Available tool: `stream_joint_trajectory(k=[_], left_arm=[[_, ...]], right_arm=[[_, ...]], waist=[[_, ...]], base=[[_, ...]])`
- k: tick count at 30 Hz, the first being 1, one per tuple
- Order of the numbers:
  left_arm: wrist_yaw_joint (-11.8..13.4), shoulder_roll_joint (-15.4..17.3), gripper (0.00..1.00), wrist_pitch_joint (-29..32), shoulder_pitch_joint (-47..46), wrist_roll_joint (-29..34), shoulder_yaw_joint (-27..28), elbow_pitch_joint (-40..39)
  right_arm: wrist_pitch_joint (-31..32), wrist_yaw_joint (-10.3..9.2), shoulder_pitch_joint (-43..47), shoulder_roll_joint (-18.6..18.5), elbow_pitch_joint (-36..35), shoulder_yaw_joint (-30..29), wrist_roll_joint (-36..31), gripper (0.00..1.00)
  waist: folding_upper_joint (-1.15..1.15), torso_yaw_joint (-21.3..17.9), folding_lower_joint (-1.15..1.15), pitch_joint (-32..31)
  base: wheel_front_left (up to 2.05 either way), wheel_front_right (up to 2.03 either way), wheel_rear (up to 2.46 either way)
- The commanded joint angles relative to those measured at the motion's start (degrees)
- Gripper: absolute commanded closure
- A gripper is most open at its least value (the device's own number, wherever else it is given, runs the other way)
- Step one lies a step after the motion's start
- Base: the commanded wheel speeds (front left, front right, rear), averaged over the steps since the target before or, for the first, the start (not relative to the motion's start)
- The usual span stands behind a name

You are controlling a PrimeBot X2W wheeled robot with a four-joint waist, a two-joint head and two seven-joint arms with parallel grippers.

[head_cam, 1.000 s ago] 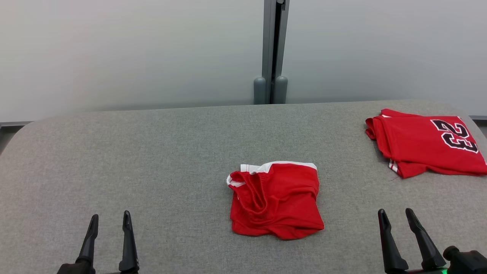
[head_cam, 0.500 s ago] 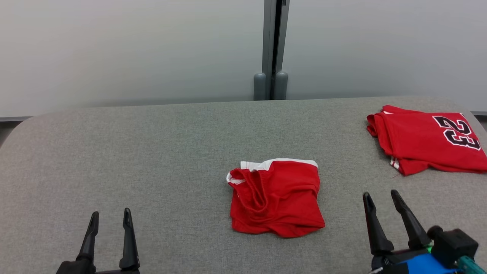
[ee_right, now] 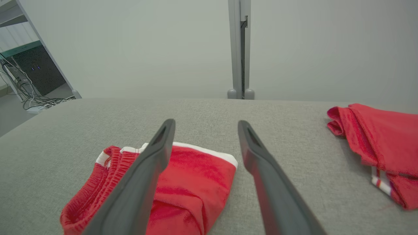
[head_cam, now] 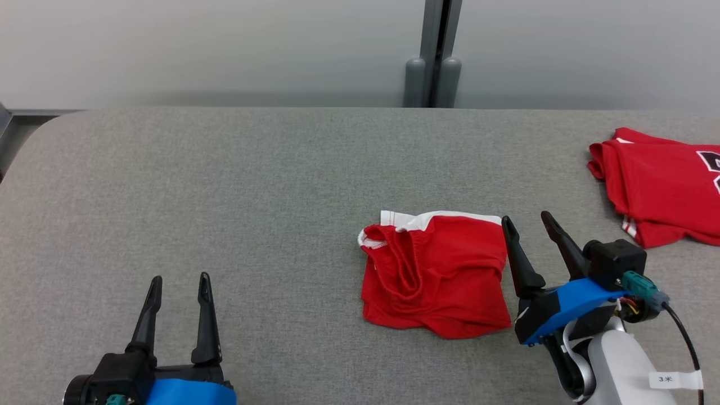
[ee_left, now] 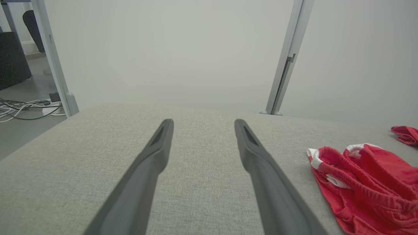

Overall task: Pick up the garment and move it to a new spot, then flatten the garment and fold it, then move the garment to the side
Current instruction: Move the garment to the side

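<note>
The garment is a crumpled pair of red shorts with white trim, lying near the middle of the grey padded table. My right gripper is open, hovering at the garment's right edge with nothing between its fingers. In the right wrist view the right gripper has its left finger over the garment and its right finger over bare table. My left gripper stands open at the near left, well clear of the cloth. In the left wrist view the left gripper has the garment off to its right.
A folded red jersey with black and white numerals lies at the table's far right edge, also seen as the jersey. A pale wall with a grey post stands behind the table. Cables lie on the floor beyond the left end.
The head camera has shifted, so the scene sits differently. My right gripper has moved forward and left, up to the garment's right edge. The garment lies as before.
</note>
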Motion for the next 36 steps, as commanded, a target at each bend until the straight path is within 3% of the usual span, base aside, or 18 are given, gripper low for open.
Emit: stream_joint_trajectory(k=[1, 12, 22, 23, 24, 32, 36], left_arm=[[0.3, 0.0, 0.0, -0.2, -1.5, -0.3, -0.4, 0.2], [0.5, 0.0, 0.0, -0.2, -4.6, -0.8, -1.2, 0.6], [0.7, 0.0, 0.0, -0.2, -5.0, -1.1, -1.7, 1.1], [0.7, 0.0, 0.0, -0.2, -5.0, -1.1, -1.9, 1.2], [0.8, 0.0, 0.0, -0.2, -5.1, -1.2, -2.0, 1.2], [0.9, 0.0, 0.0, -0.2, -4.8, -1.6, -1.7, 0.8], [0.8, 0.0, 0.0, -0.2, -4.3, -1.6, -1.6, 0.1]], right_arm=[[-0.3, 0.03, -2.1, -0.1, 3.5, -0.2, -0.6, 0.0], [-3.9, 0.02, -7.2, -0.1, 22.0, -1.6, 0.7, 0.0], [-6.2, 0.03, -6.3, 0.0, 29.7, 3.8, 7.3, 0.0], [-6.4, 0.03, -6.2, 0.1, 30.0, 4.7, 8.3, 0.15], [-6.6, 0.03, -6.3, 0.2, 30.1, 5.3, 8.8, 1.0], [-8.8, -0.04, -9.3, -0.4, 30.3, 3.6, 6.2, 1.0], [-9.0, -0.04, -9.4, -1.0, 28.9, 1.2, 3.7, 1.0]], waist=[[-0.01, 1.8, -0.01, 1.9], [-0.01, 4.7, -0.01, 6.2], [-0.01, 4.4, -0.01, 5.9], [-0.01, 4.4, -0.01, 5.8], [-0.01, 4.4, -0.01, 5.8], [-0.01, 3.2, -0.01, 5.7], [-0.01, 0.8, -0.01, 6.4]], base=[[0.0, 0.0, 0.0], [0.0, 0.0, 0.0], [0.0, 0.0, 0.0], [0.0, 0.0, 0.0], [0.0, 0.0, 0.0], [0.0, 0.0, 0.0], [0.0, 0.0, 0.0]])
